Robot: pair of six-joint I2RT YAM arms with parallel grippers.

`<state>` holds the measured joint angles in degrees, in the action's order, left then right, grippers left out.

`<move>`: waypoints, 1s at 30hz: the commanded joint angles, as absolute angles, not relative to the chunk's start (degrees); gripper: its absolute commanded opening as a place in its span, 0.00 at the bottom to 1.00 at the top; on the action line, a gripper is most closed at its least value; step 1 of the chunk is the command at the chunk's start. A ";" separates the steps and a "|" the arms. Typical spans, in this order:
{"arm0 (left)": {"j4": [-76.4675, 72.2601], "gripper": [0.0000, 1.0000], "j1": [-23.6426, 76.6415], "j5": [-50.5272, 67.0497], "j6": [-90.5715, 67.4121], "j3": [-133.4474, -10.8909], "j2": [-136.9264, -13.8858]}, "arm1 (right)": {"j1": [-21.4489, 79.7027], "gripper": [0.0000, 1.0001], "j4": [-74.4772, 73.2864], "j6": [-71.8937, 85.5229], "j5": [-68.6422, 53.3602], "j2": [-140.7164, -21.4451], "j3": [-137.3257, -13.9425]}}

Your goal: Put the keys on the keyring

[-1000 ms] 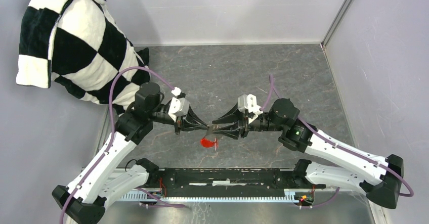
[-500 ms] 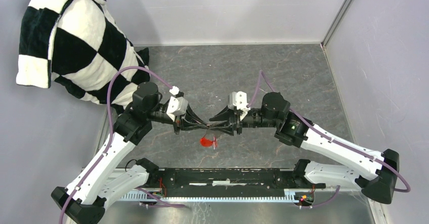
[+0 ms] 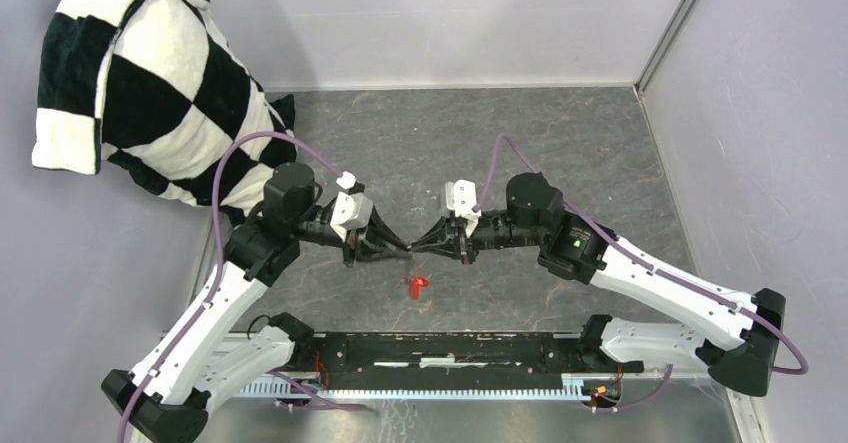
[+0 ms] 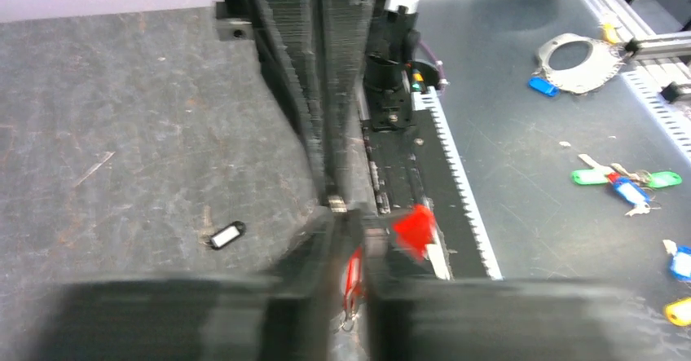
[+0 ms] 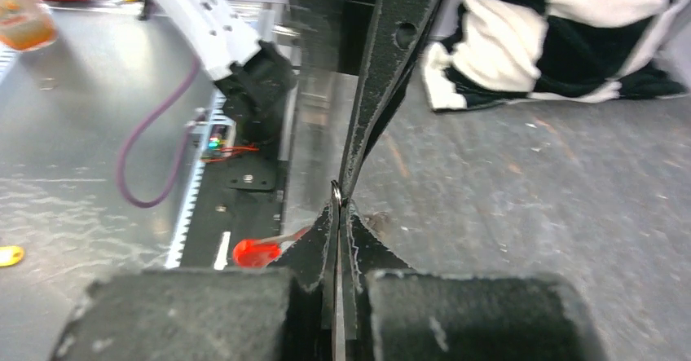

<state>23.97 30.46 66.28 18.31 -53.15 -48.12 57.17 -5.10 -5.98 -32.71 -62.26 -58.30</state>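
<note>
no writing can be read; the pale patch on the black key (image 4: 226,235) is too small. the keyring (image 5: 335,206) is held off the surface (image 3: 560,143), its thin ring pinched edge-on by the right end effector (image 5: 337,218). the left end effector (image 4: 346,221) is pressed together with its tips against the keyring; what it grips i cannot tell. the red fob (image 3: 415,284) hangs just below the keyring. the black key lies near it. a checkered cloth (image 3: 150,83) and coloured tags (image 4: 623,183) sit well apart from it.
</note>
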 commanded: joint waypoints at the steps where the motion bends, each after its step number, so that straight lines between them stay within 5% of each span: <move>1: 23.21 0.38 30.59 67.51 18.86 -55.37 -47.52 | 57.05 0.01 -0.95 -5.99 -30.71 -61.18 -58.15; 5: 26.36 0.52 30.59 64.84 20.84 -56.25 -46.48 | 57.03 0.00 8.85 -2.77 -29.31 -57.79 -52.22; 19: 20.88 0.36 30.59 60.92 12.32 -49.32 -39.50 | 57.02 0.00 45.71 16.28 -29.27 -54.23 -34.68; 30: 11.48 0.47 30.59 62.55 4.34 -47.23 -42.13 | 57.12 0.01 52.83 20.49 -29.85 -57.03 -32.96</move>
